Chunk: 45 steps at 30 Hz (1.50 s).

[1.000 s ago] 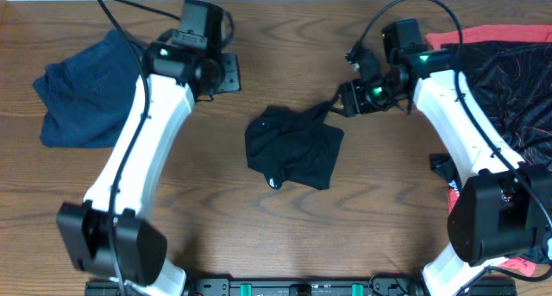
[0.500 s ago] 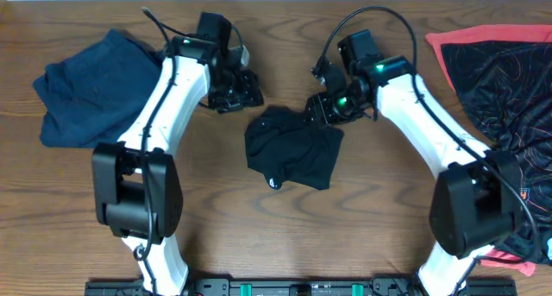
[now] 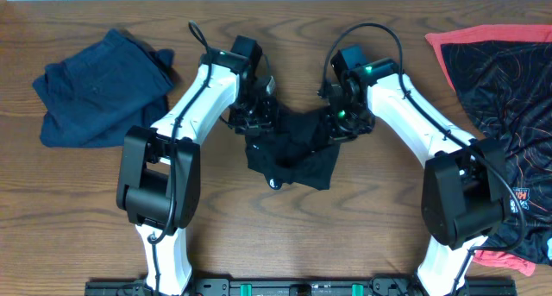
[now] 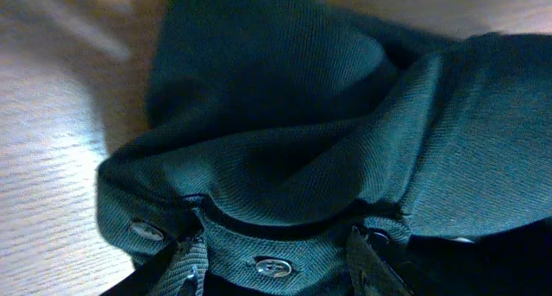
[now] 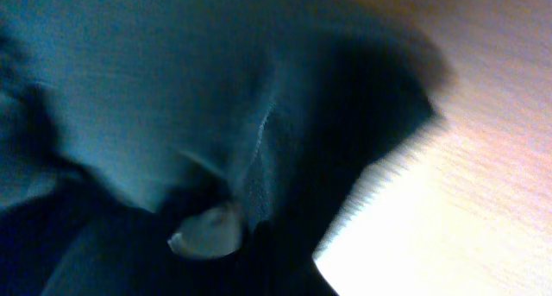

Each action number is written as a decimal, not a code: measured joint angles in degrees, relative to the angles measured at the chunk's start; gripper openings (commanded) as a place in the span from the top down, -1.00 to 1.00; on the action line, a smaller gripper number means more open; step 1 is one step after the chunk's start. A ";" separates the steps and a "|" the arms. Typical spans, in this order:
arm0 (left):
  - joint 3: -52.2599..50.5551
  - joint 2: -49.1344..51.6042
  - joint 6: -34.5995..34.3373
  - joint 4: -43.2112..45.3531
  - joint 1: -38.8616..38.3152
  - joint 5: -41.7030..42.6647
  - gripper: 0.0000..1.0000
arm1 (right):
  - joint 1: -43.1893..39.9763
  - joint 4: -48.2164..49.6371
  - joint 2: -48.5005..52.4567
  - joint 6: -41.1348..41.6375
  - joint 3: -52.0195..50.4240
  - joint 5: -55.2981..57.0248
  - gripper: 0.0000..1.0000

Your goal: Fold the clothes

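Observation:
A crumpled black garment [image 3: 293, 158] with a small white mark [image 3: 274, 183] lies mid-table. My left gripper [image 3: 256, 121] is at its upper left edge. In the left wrist view its fingers [image 4: 185, 263] stand apart on either side of a buttoned band [image 4: 272, 266], so the gripper is open. At the garment's upper right edge my right gripper [image 3: 339, 123] is shut on the fabric. Dark, blurred cloth [image 5: 129, 89] fills the right wrist view. A navy garment [image 3: 95, 89] lies at far left. At far right lies a black garment with red trim [image 3: 500, 72].
The wooden table [image 3: 285, 236] shows bare below the black garment. A red edge of cloth [image 3: 504, 260] lies by the right arm's base. Both arms reach inward over the middle.
Both grippers have moved inward and down onto the black garment's top edge. The right gripper has gone from open to shut on the fabric. The left has stayed open.

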 measured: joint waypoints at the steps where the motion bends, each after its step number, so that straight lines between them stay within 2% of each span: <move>1: -0.46 0.00 0.02 0.09 -0.20 -0.28 -0.08 | -0.35 -1.29 0.00 0.37 0.00 2.14 0.98; 6: -2.93 0.55 0.17 1.07 -0.59 -1.03 -0.09 | -3.52 -6.78 0.00 2.71 0.00 14.64 0.95; 9: -3.54 0.98 0.20 1.51 -0.79 -0.79 -0.08 | -4.94 -8.33 0.00 3.58 0.00 17.86 0.80; 14: -3.54 1.09 0.20 2.10 -1.03 -0.76 -0.09 | -6.60 -8.59 0.00 4.35 0.00 19.71 0.70; 23: -3.10 0.81 0.13 3.43 -0.98 -0.63 -0.09 | -6.86 -7.89 -0.09 4.37 0.00 19.82 0.69; 26: -3.02 -1.11 0.13 4.85 -0.59 -1.01 -0.17 | -6.91 -6.58 -1.20 4.35 0.00 19.78 0.67; 27: -2.97 -2.45 -0.07 5.73 -0.22 -1.14 -0.23 | -6.93 -5.81 -2.19 4.24 0.00 19.58 0.63; 29: -2.86 -5.14 -0.07 7.15 0.59 -1.27 -0.30 | -6.97 -4.17 -4.85 3.48 0.00 18.34 0.33; 32: -2.19 -8.22 -0.11 9.09 1.68 -1.27 -0.36 | -6.97 -2.97 -9.49 1.75 0.15 15.78 0.17; 35: -1.46 -9.14 -0.11 11.10 2.38 -1.46 -0.40 | -6.86 -3.48 -12.24 0.09 0.59 13.64 0.11; 42: -1.46 -6.12 -0.11 11.47 2.34 -1.77 -0.40 | -4.76 -4.24 -11.69 -1.53 0.68 10.12 0.16; 45: -1.46 -3.98 -0.11 11.52 2.34 -1.92 -0.40 | -2.38 -3.48 -11.69 -3.41 0.70 6.12 0.45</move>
